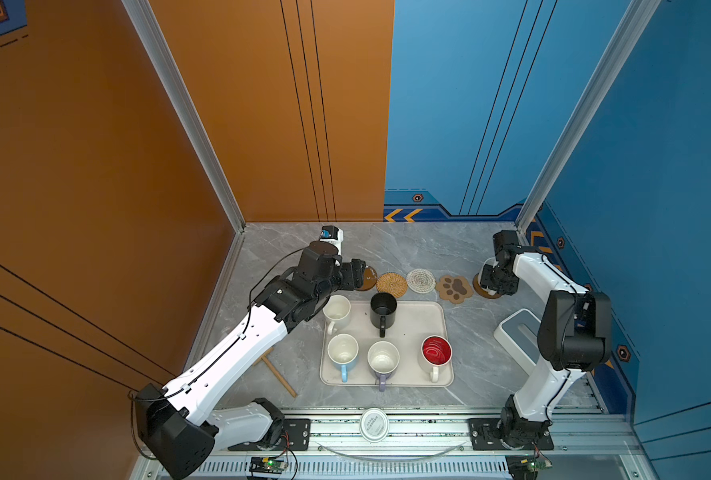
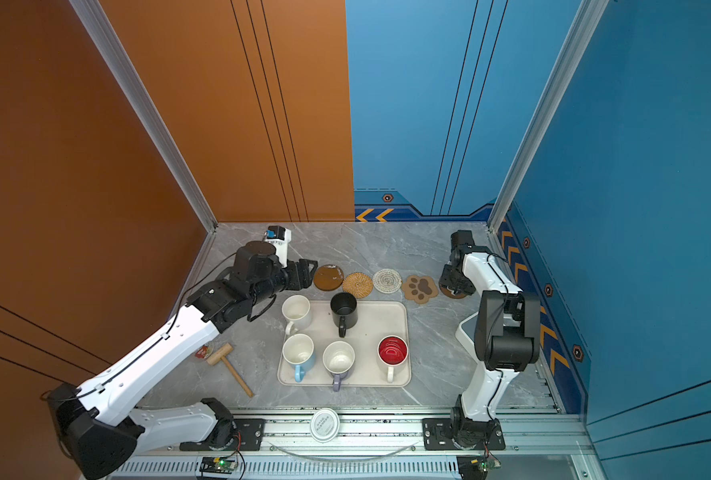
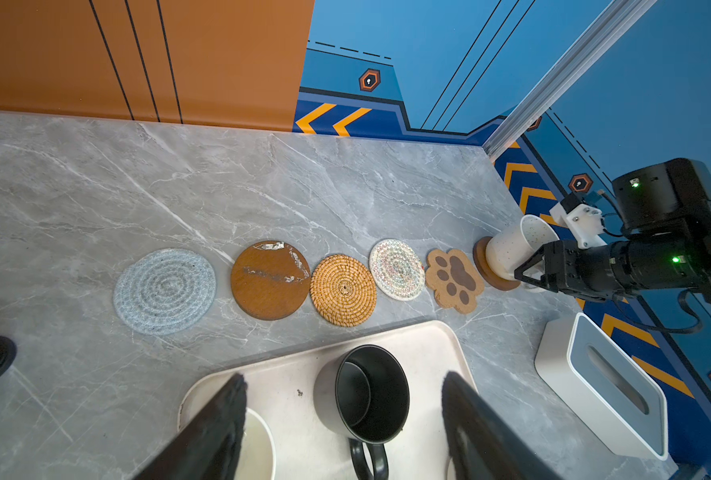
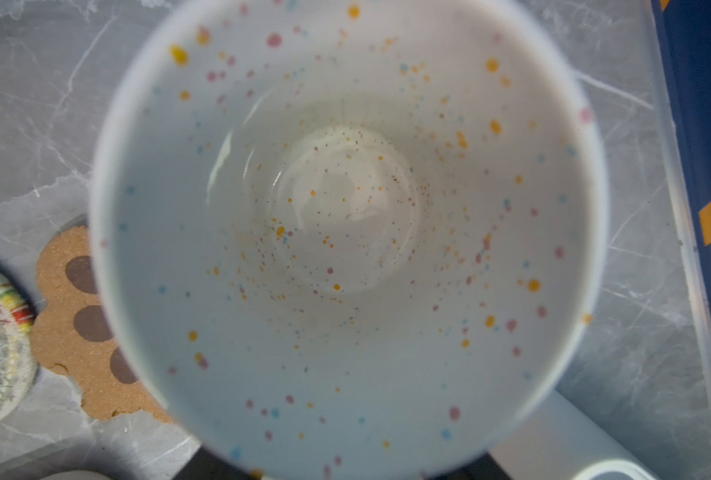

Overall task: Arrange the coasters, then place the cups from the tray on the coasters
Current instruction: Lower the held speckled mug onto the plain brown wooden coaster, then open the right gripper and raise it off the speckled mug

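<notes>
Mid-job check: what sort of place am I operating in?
Probably a staged robot test cell: printed orange and blue wall panels, aluminium frame posts, grey marble-look tabletop, arms bolted to a rail.

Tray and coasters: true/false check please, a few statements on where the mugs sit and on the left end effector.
Five mugs stand on the cream rounded-rectangle tray. True.
The speckled cream mug sits on the tan paw-shaped coaster. False: it sits on a brown disc coaster beside that one.
The matte black mug is on the tray. True.
The left end effector grips a mug. False: it is open, holding nothing.
The grey-blue woven round coaster carries a mug. False: it is bare.
</notes>
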Controlling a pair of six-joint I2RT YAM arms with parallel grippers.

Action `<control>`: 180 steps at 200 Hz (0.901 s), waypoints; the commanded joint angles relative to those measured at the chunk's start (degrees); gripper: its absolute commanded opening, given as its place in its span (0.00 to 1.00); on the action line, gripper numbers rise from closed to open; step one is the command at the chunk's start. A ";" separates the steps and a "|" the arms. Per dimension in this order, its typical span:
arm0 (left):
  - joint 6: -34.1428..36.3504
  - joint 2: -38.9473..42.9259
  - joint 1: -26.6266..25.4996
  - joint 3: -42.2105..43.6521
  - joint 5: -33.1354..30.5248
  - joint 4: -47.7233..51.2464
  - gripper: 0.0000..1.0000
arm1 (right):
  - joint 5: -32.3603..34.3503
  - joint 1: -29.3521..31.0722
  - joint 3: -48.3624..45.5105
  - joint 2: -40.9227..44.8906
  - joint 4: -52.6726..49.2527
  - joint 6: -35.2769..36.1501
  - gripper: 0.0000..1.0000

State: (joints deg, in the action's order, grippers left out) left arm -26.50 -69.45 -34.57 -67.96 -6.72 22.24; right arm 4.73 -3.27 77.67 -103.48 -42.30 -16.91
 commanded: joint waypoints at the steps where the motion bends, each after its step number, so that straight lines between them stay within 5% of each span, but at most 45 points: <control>1: 0.90 1.47 -0.45 0.82 -1.87 1.26 0.75 | 1.22 0.54 -1.06 4.18 -0.05 -0.74 0.61; 75: 1.33 2.30 -0.42 1.61 -2.41 1.98 0.75 | 5.92 6.52 -4.01 22.88 -4.38 -3.65 0.73; 130: 1.68 3.24 -0.49 2.67 -3.21 2.45 0.75 | 9.33 24.92 -6.59 33.48 -7.94 -13.09 0.70; 180: 2.16 5.98 -0.24 4.29 -3.85 3.08 0.75 | 9.07 42.26 -7.74 30.51 -4.37 -22.08 0.67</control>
State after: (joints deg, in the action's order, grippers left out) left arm -25.67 -65.67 -34.57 -65.10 -8.99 23.88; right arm 12.36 32.93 70.39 -70.39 -47.46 -32.53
